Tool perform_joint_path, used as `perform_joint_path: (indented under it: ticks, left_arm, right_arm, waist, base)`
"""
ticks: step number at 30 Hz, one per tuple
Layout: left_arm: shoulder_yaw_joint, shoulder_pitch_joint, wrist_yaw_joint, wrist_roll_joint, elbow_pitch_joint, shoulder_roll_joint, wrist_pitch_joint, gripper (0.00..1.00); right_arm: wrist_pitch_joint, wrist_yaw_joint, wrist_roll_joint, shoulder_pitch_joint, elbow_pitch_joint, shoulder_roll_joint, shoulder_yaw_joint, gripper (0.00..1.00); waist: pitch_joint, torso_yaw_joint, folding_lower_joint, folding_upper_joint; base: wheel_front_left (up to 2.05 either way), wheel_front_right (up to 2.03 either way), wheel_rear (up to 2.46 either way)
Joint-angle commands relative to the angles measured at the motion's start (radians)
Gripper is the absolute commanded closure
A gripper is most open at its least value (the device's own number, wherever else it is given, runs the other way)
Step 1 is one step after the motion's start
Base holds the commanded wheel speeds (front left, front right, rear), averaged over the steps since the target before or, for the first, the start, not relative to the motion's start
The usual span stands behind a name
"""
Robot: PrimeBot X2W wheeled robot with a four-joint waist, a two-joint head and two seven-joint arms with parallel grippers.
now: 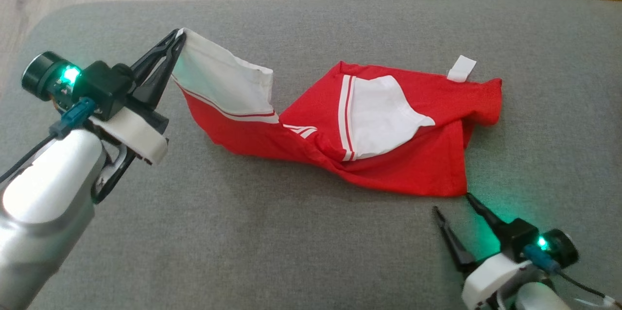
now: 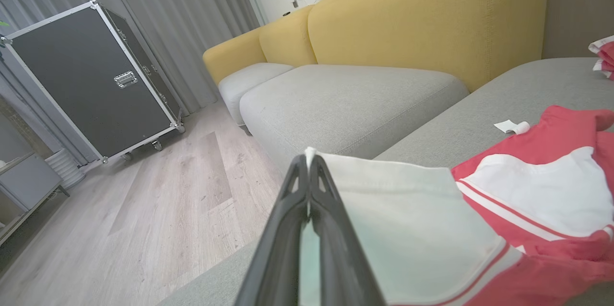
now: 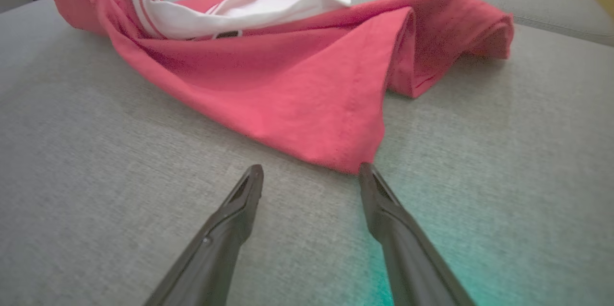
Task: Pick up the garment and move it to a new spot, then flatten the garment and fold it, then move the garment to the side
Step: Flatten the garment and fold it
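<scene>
The garment (image 1: pixel 398 154), red with white panels, lies crumpled and twisted on the grey cushion (image 1: pixel 291 242), right of its middle, with a white label (image 1: pixel 461 68) sticking out at its far edge. Its white end (image 1: pixel 218 81) is lifted off the cushion at the far left, pinched between the closed fingers of the left gripper (image 1: pixel 181 36); the left wrist view shows the cloth clamped right at the tips.

At the near right, the right gripper (image 1: pixel 453 203) rests low with its fingers spread wide and nothing between them. One fingertip sits just beside the garment's near hem corner (image 3: pixel 352 164).

This looks like the flattening step, with one end held and the other not yet taken. The next move calls for the right gripper to slide forward so the hem corner sits between its fingers, close on it, then draw right, away from the left gripper, to pull out the twist.
</scene>
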Motion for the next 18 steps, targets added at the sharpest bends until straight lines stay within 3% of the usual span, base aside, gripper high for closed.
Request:
perform_joint_path:
  ticks: [1,6,14,18]
  left_arm:
    - [0.044,-0.051,0.000,-0.005,-0.024,0.049,0.004,1.00]
    - [0.040,-0.045,0.002,-0.009,-0.029,0.053,0.003,1.00]
    - [0.038,-0.037,0.007,-0.018,-0.041,0.059,0.001,1.00]
    - [0.035,-0.039,0.010,-0.018,-0.046,0.055,0.001,1.00]
  right_arm:
    - [-0.006,-0.001,-0.012,-0.028,-0.018,-0.014,0.005,0.00]
    - [-0.006,-0.001,-0.073,-0.022,0.002,0.008,-0.060,0.00]
    - [-0.006,-0.001,-0.108,-0.032,0.031,0.020,-0.064,0.00]
    - [-0.006,-0.001,-0.110,-0.050,0.050,0.016,-0.053,0.07]
  waist:
    - [-0.002,0.003,0.0000,0.0000]
    - [-0.009,0.010,0.0000,0.0000]
    - [-0.004,0.018,0.0000,0.0000]
    - [0.001,0.023,0.0000,0.0000]
  base:
    - [0.00,0.00,0.00]
    - [0.00,0.00,0.00]
    - [0.00,0.00,0.00]
    - [0.00,0.00,0.00]
